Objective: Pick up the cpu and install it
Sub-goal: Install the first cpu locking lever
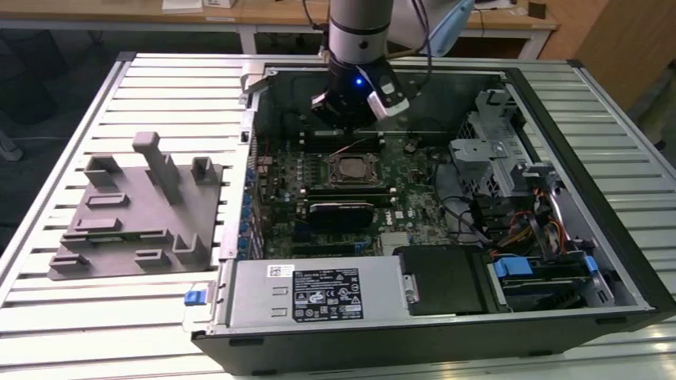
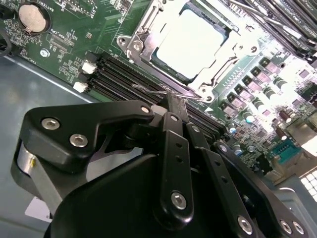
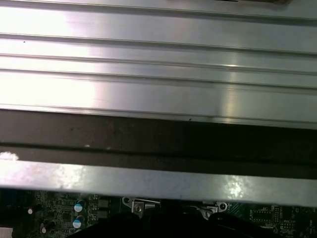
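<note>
The cpu [image 2: 190,42], a flat square chip with a shiny pale top, lies inside the metal socket frame [image 2: 148,29] on the green motherboard [image 1: 412,198]. In the exterior view the cpu [image 1: 352,168] sits at the board's centre. My gripper [image 1: 347,117] hangs just beyond the socket, towards the far wall of the open computer case. In the second wrist view the black fingers [image 2: 174,106] meet with nothing between them, above the memory slots [image 2: 114,74] beside the socket. The gripper does not touch the cpu.
A grey plastic fixture block [image 1: 142,214] stands on the slatted table [image 1: 63,317] at the exterior view's left. Inside the case are a power supply [image 1: 317,293], a drive cage [image 1: 507,158] and cables [image 1: 496,229]. The case wall [image 3: 158,144] shows in the first wrist view.
</note>
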### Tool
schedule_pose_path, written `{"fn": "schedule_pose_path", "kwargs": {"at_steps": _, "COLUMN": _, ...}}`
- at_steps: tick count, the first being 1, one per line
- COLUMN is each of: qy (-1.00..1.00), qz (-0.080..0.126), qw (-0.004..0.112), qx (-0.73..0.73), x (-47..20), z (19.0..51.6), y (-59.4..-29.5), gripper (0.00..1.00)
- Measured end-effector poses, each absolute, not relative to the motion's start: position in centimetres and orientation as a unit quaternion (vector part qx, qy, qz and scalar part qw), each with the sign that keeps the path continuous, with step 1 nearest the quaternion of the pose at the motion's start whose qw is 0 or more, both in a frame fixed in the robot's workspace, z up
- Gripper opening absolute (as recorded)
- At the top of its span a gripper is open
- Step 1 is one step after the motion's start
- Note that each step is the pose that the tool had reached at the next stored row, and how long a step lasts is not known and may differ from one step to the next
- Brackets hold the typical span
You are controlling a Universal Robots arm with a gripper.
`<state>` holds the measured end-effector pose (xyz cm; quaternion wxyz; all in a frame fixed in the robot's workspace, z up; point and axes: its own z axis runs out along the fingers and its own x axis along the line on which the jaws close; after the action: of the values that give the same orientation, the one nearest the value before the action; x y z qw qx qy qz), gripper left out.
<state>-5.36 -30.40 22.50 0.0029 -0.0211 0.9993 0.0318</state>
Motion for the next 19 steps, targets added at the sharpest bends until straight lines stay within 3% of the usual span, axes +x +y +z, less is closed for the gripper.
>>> {"fn": "schedule_pose_path", "kwargs": {"at_steps": 19, "qy": 0.999, "qz": 0.032, "qw": 0.003, "qx": -0.021, "x": -4.3, "z": 21.9, "y": -30.3, "gripper": 0.11}}
